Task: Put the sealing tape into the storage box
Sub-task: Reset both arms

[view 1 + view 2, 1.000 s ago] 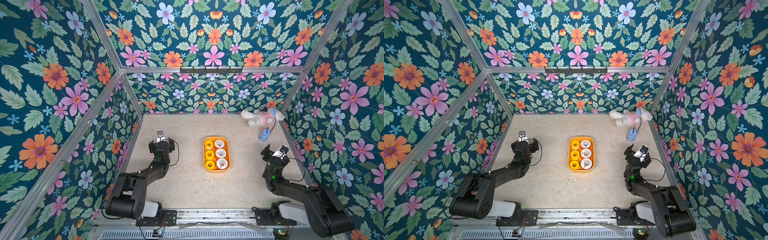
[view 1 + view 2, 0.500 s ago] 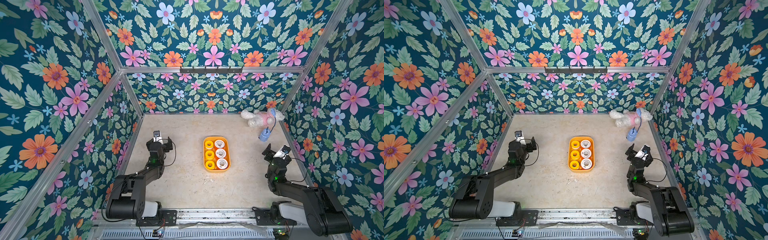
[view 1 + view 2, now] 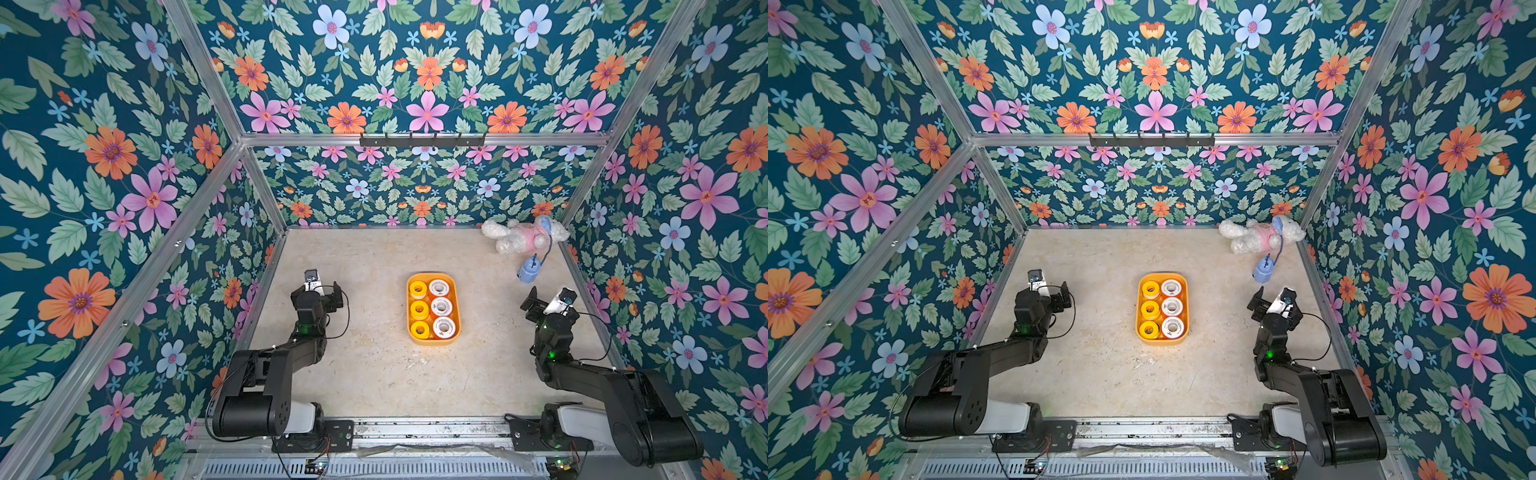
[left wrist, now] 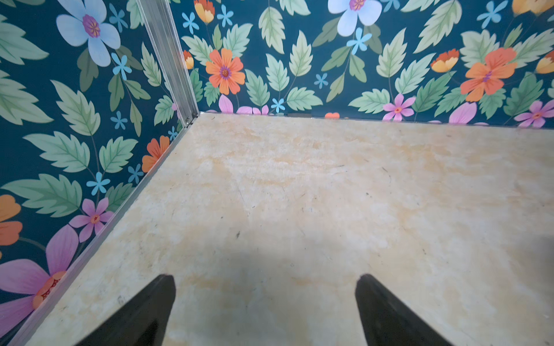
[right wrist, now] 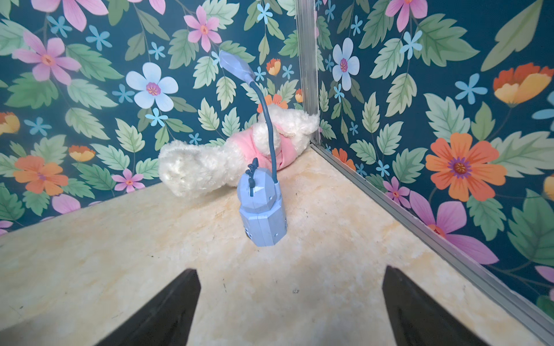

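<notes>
Orange storage box (image 3: 433, 342) stands on the table (image 3: 374, 374), well apart from walls (image 3: 374, 195)

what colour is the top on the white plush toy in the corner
Pink, on the fluffy white plush toy; clearest in the right wrist view.

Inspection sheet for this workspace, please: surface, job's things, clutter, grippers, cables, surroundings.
Surface: beige table, scuffed; no loose spools seen.
Job's things: storage box mid-table; six sealing tape spools show on top, three yellow, three white.
Clutter: plush toy in the far right corner; blue object on a cord beside it.
Grippers: left gripper open, empty; right gripper open, empty, facing the blue object.
Cables: black cable loops at both wrists.
Surroundings: floral walls, aluminium frame, hook rail on back wall.
</notes>
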Available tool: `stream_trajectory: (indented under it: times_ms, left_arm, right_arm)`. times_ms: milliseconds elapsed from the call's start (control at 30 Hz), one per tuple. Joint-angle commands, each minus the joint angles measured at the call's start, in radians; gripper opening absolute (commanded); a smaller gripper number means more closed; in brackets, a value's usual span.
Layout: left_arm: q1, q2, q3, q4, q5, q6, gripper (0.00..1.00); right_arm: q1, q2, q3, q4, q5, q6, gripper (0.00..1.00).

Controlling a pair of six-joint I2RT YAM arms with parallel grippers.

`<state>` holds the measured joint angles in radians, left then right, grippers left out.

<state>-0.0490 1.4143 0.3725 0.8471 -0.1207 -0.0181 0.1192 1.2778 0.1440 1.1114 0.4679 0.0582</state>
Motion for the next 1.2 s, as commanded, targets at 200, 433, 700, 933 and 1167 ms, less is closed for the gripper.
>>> stream_trajectory:
  times_ms: [200,433,700,933,1167]
  left_arm:
    - [0.055,0.086,-0.043,0.202,0.143,0.014,0.99]
    - [0.058,0.174,-0.067,0.312,0.143,0.016,1.00]
    - [0.058,0.183,-0.078,0.347,0.143,0.016,1.00]
    - [0.058,0.183,-0.078,0.346,0.141,0.017,1.00]
    - [0.058,0.185,-0.076,0.345,0.141,0.017,1.00]
  right_arm:
    - [-0.038,0.086,-0.024,0.187,-0.084,-0.033,0.99]
    - [-0.063,0.194,-0.039,0.332,-0.153,-0.039,0.99]
    - [-0.077,0.180,-0.027,0.279,-0.175,-0.021,0.99]
    - [-0.078,0.175,-0.026,0.265,-0.175,-0.020,0.99]
    - [-0.078,0.175,-0.026,0.267,-0.176,-0.020,0.99]
